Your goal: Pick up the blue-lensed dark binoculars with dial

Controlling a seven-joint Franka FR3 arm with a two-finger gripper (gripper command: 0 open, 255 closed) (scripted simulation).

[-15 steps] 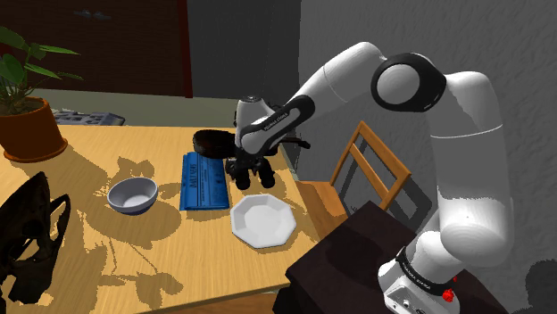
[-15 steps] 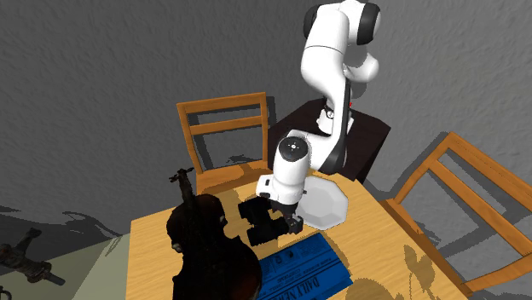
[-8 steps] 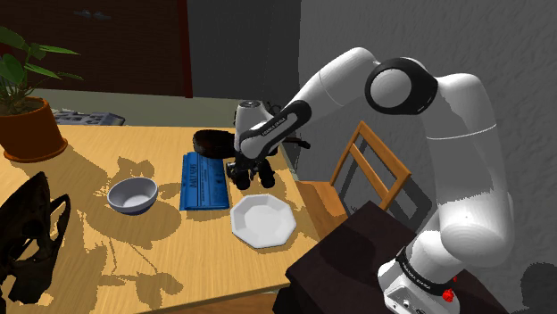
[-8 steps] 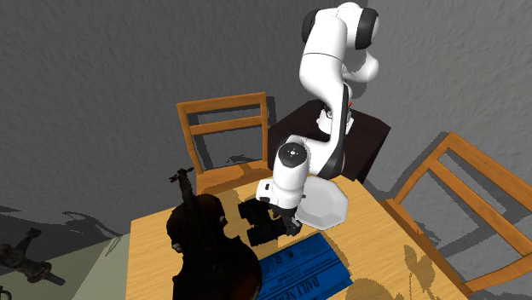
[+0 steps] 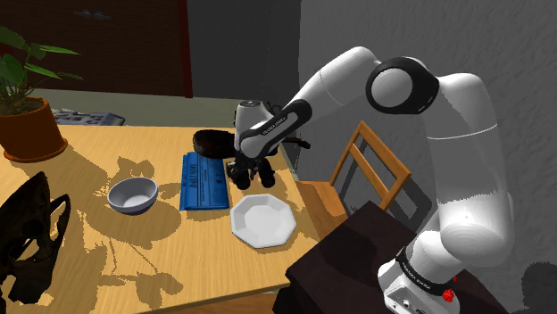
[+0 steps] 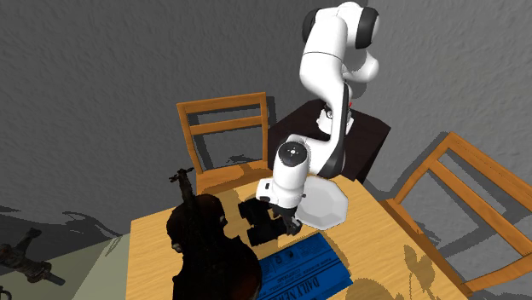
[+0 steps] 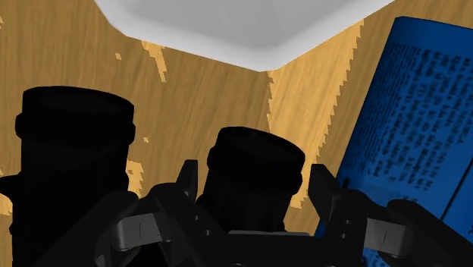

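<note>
**Wrist view: gripper straddling one barrel**

Black binoculars (image 7: 76, 144) stand on a wooden table (image 7: 83, 53), two barrels side by side. The gripper (image 7: 254, 178) is spread, with its fingers (image 7: 187, 182) flanking the barrel nearer the blue printed paper (image 7: 409, 114). Slivers of wood show between fingers and barrel. A white plate's rim (image 7: 227, 26) lies beyond the barrels.

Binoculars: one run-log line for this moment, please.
phase: pre-lift | hand astride one barrel | binoculars on table, beside white plate | grip: unclear
</note>
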